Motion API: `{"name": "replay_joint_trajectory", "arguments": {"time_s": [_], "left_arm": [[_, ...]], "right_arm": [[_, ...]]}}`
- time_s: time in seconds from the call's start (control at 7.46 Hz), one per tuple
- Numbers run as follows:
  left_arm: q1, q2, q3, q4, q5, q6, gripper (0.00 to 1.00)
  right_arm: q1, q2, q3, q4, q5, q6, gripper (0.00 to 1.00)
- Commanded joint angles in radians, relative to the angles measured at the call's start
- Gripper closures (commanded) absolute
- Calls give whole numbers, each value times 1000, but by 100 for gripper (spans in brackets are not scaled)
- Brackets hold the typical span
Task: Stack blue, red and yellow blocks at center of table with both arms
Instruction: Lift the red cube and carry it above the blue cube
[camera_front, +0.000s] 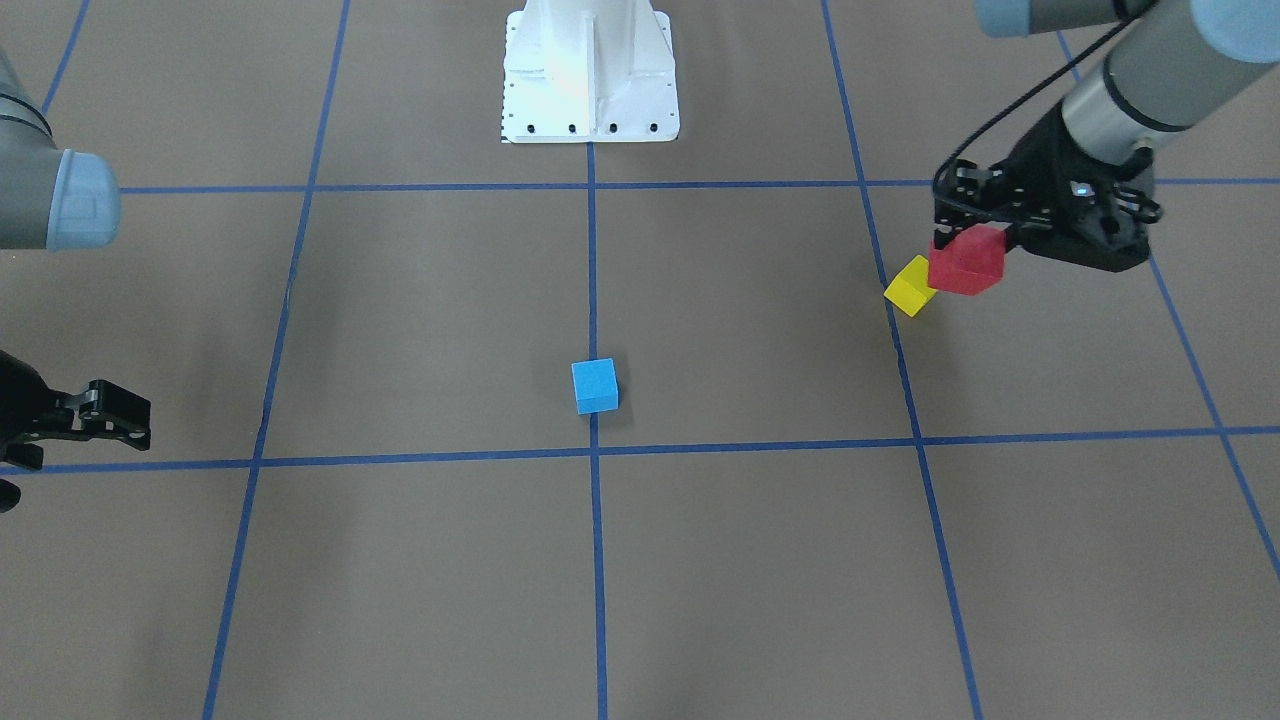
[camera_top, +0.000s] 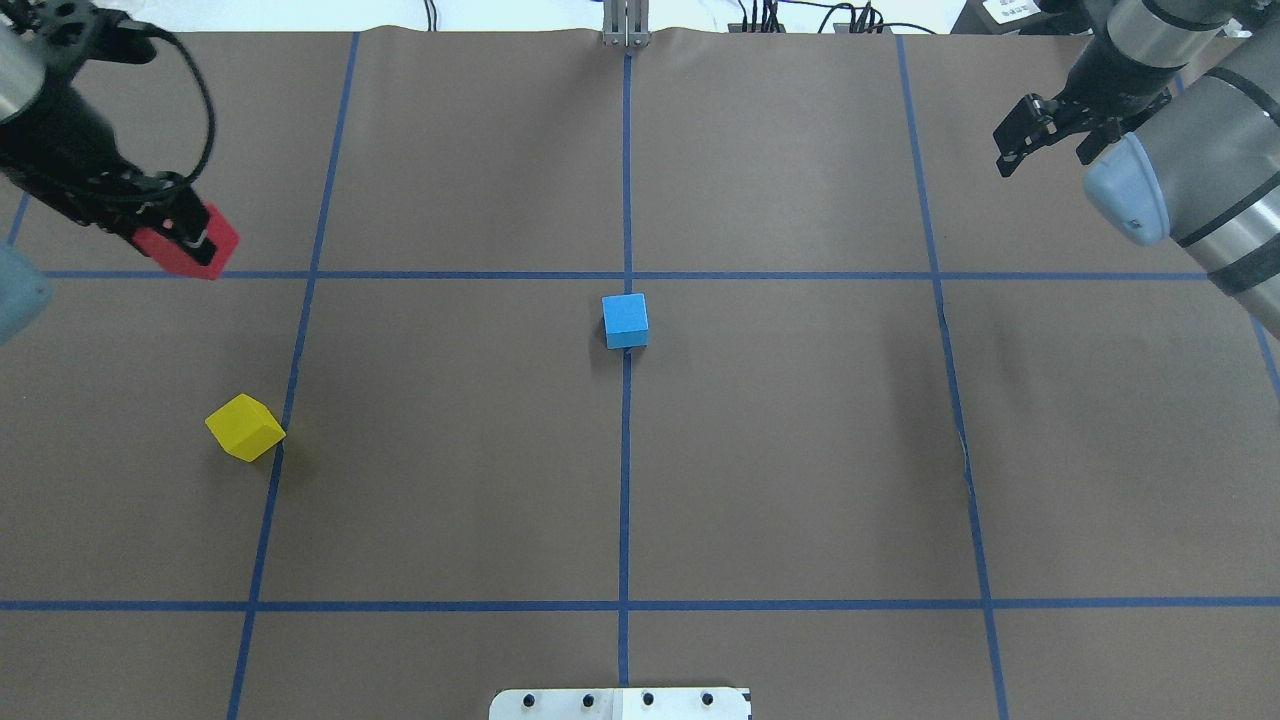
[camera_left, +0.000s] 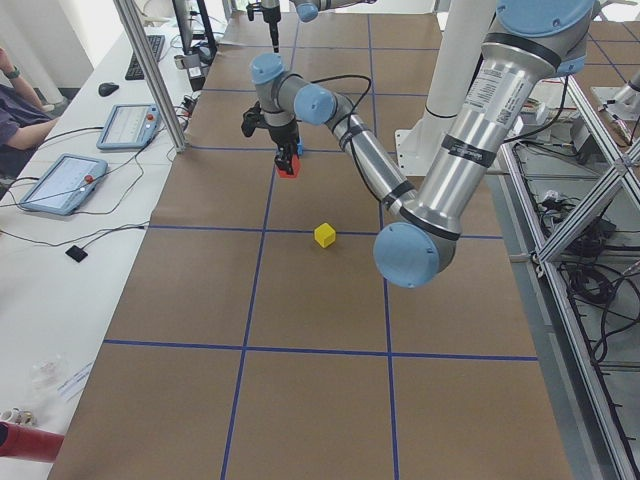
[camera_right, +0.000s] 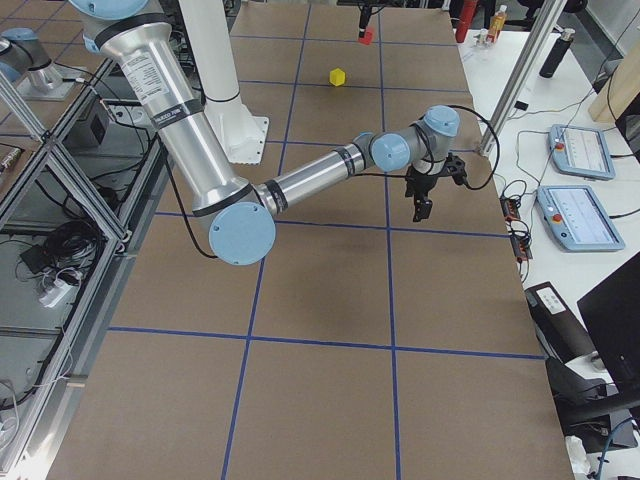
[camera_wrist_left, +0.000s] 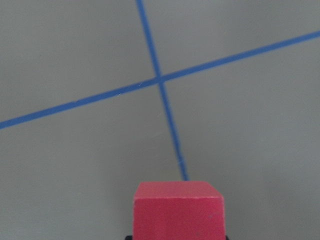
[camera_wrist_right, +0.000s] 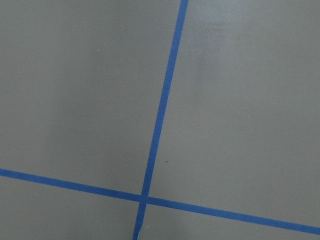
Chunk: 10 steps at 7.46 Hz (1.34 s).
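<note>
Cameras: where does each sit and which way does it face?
Front-facing: across the table, facing the robot base; left gripper, at right, holds red block.
Overhead: behind the robot, looking forward; right gripper open, blue block central.
Exterior left: table's left end; left arm near.
Exterior right: opposite end; right arm near.
Left wrist: down, past red block.
Right wrist: down at tape lines; no gripper.
Shared: front-facing and overhead show yellow block.

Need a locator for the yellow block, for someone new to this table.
On the brown, blue-gridded table, go to the robot's left half. The yellow block lies loose there beside a tape line. It sits skewed to the grid, unlike the blue block at centre, and the red block is in the left gripper.
</note>
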Motion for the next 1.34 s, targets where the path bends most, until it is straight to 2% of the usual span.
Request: {"name": "replay_joint_trajectory", "arguments": {"time_s": [0.0, 0.13, 0.27, 0.54, 0.94, 1.07, 1.21], "left_arm": [[168, -247, 109, 50, 87, -265, 100], [217, -344, 210, 36, 109, -350, 100], [254, -396, 295, -13, 148, -382, 100], [285, -403, 422, -219, 159, -480, 100], [306, -498, 554, -240, 182, -490, 100], [320, -502, 581, -269, 213, -511, 100], [326, -503, 632, -360, 218, -580, 100]], "right_arm": [[76, -58, -2, -1, -1, -138, 1], [128, -92, -9, -2, -1, -233, 1], [168, -118, -12, -2, 10, -300, 1], [246, -185, -21, -2, 54, -338, 1], [328, -282, -15, -2, 67, -401, 1], [329, -294, -13, -1, 70, -401, 1], [329, -297, -12, -1, 68, -396, 1]]}}
